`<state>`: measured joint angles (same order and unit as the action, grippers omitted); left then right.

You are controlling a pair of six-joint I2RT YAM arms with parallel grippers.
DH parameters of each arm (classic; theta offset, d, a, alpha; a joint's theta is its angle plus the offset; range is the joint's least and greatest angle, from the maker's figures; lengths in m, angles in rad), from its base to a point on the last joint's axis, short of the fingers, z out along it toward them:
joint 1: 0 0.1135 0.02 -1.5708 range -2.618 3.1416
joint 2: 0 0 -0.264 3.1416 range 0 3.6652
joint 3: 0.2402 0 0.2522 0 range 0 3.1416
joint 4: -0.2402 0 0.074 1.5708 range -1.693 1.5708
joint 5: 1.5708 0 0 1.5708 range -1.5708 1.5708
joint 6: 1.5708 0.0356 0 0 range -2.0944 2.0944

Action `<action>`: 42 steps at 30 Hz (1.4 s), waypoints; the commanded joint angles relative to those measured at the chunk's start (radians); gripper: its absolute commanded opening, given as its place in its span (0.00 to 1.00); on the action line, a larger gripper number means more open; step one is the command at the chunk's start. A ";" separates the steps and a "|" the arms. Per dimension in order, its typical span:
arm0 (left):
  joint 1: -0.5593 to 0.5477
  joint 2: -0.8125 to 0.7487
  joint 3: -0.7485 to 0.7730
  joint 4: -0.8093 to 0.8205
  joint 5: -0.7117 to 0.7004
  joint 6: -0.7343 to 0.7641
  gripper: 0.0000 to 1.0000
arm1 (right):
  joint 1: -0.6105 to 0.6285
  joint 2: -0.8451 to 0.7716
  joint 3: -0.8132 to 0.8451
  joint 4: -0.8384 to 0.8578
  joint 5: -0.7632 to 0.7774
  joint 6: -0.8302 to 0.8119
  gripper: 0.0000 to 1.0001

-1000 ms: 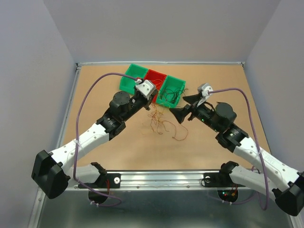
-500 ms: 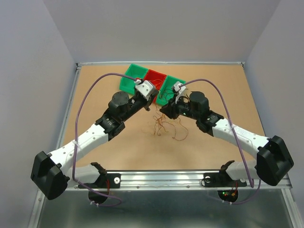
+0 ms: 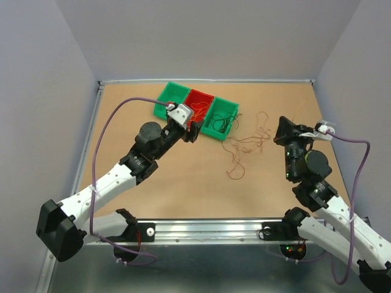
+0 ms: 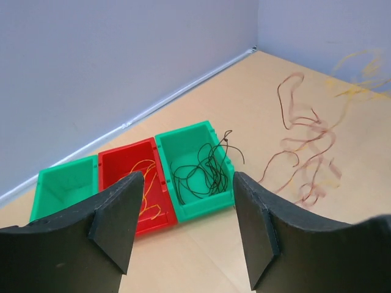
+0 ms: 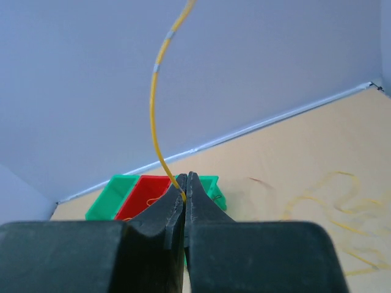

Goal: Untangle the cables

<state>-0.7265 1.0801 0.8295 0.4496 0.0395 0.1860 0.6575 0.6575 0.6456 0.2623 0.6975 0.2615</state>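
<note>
The cables (image 3: 247,145) lie stretched across the table right of the bins, thin brown-red and orange-yellow strands; in the left wrist view the brown-red cables (image 4: 308,141) curl on the wood. My right gripper (image 3: 278,133) hangs at their right end, shut on a yellow cable (image 5: 156,85) that rises from between its tips (image 5: 185,180). My left gripper (image 3: 194,130) hovers in front of the red bin, open (image 4: 187,178), nothing between its fingers.
Three bins stand in a row at the back: an empty green bin (image 4: 61,183), a red bin (image 4: 125,160) with an orange-yellow strand, and a green bin (image 4: 201,201) with black strands. Walls enclose the table.
My right gripper closed on the yellow cable and swung far right, dragging the clump out into a line. My left gripper opened and let go, staying by the bins.
</note>
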 commanded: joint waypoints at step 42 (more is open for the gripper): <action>-0.045 0.259 0.025 0.254 0.712 0.040 0.68 | 0.005 0.218 0.046 0.270 -1.029 0.088 0.01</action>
<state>-0.7605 1.3350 0.8307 0.5842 0.6907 0.2550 0.6579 0.8566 0.6464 0.4156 -0.2947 0.3141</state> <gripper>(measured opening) 0.694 0.015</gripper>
